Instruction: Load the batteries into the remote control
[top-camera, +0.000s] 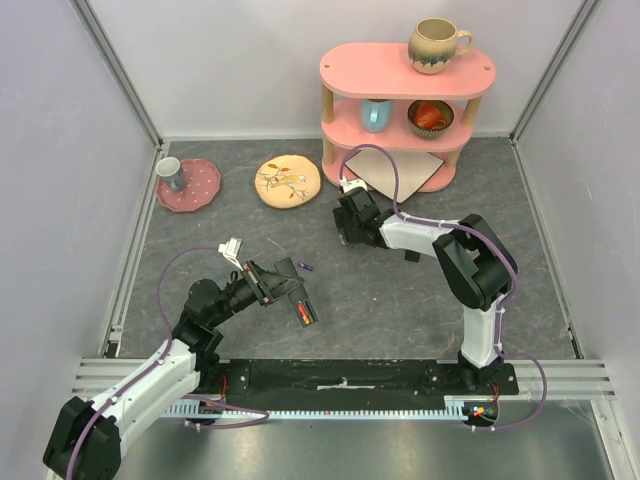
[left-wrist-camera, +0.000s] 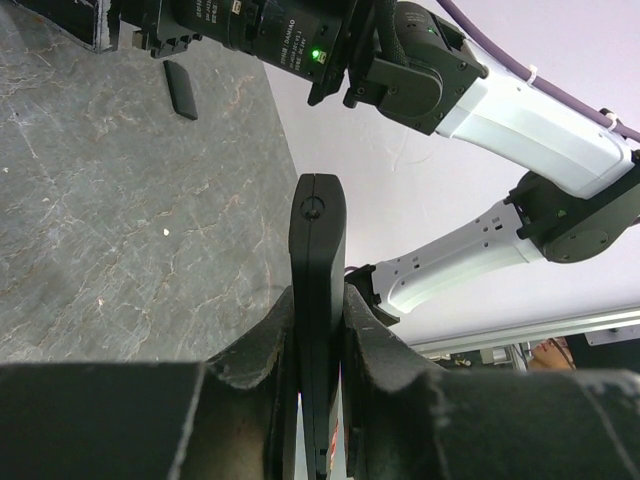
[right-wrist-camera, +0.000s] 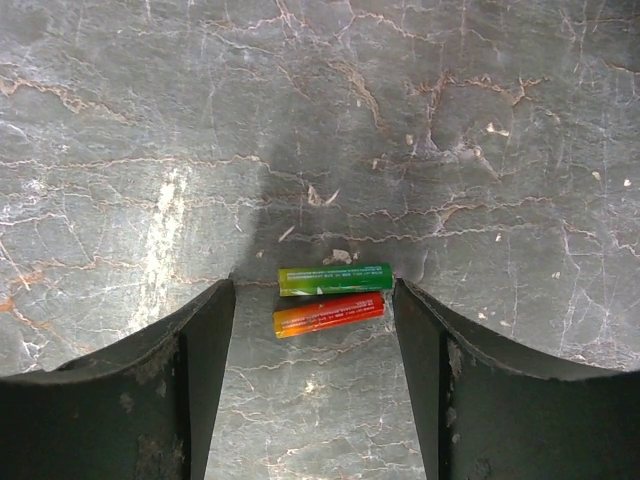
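Observation:
My left gripper (top-camera: 272, 284) is shut on the black remote control (top-camera: 300, 303) and holds it above the table. An orange-red battery (top-camera: 303, 317) shows in the remote's bay. In the left wrist view the remote (left-wrist-camera: 317, 250) stands edge-on between the fingers (left-wrist-camera: 262, 345). My right gripper (top-camera: 349, 226) points down at the table, open. In the right wrist view its fingers (right-wrist-camera: 205, 340) flank a green battery (right-wrist-camera: 335, 279) and a red-orange battery (right-wrist-camera: 329, 314) lying side by side. A small purple battery (top-camera: 308, 267) lies loose near the remote.
A flat black cover piece (left-wrist-camera: 181, 88) lies on the table near the right arm. A pink shelf (top-camera: 405, 70) with a mug (top-camera: 437, 45), a blue cup (top-camera: 376, 114) and a dark bowl with a red thing in it stands at the back. A pink plate (top-camera: 190, 185) and a yellow plate (top-camera: 288, 181) lie at the back left.

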